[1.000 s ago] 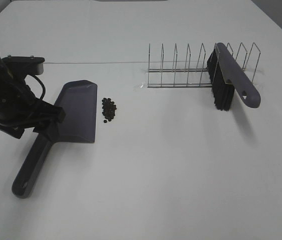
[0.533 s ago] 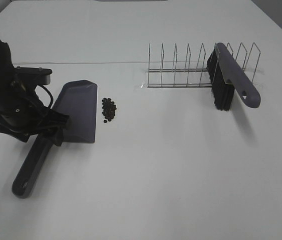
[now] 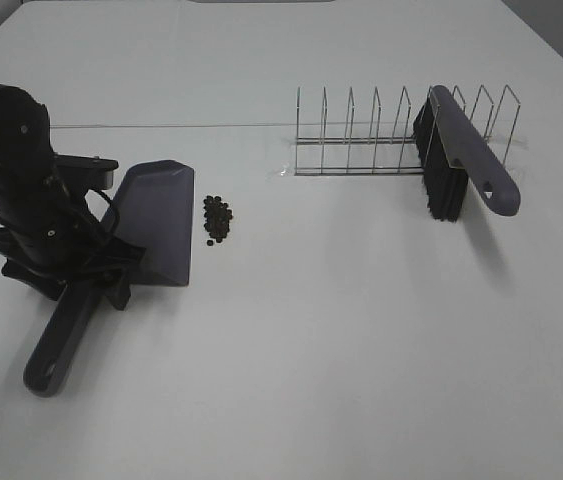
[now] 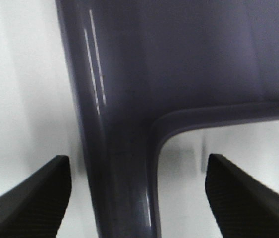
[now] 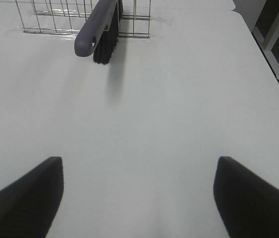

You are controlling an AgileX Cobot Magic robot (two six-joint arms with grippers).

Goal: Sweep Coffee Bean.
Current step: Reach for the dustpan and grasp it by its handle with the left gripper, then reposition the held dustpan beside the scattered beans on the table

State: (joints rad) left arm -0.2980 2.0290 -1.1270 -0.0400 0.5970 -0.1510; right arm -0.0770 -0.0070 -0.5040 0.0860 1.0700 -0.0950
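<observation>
A small heap of dark coffee beans (image 3: 217, 217) lies on the white table just right of the grey-purple dustpan (image 3: 156, 220), whose handle (image 3: 56, 345) points toward the front left. My left gripper (image 3: 86, 275) is open and straddles the handle where it joins the pan; the left wrist view shows the handle (image 4: 124, 163) between the open gripper's (image 4: 139, 198) two dark fingers, apart from both. The grey-purple brush (image 3: 461, 155) leans in the wire rack (image 3: 361, 140), bristles down. My right gripper (image 5: 139, 198) is open and empty, well short of the brush (image 5: 97, 27).
The wire rack stands at the back right with several upright dividers. The table's right edge (image 5: 273, 79) shows in the right wrist view, with a table leg beyond it.
My left arm has moved right and toward the front, bringing the open gripper down around the dustpan handle. The dustpan, beans and brush have not moved.
</observation>
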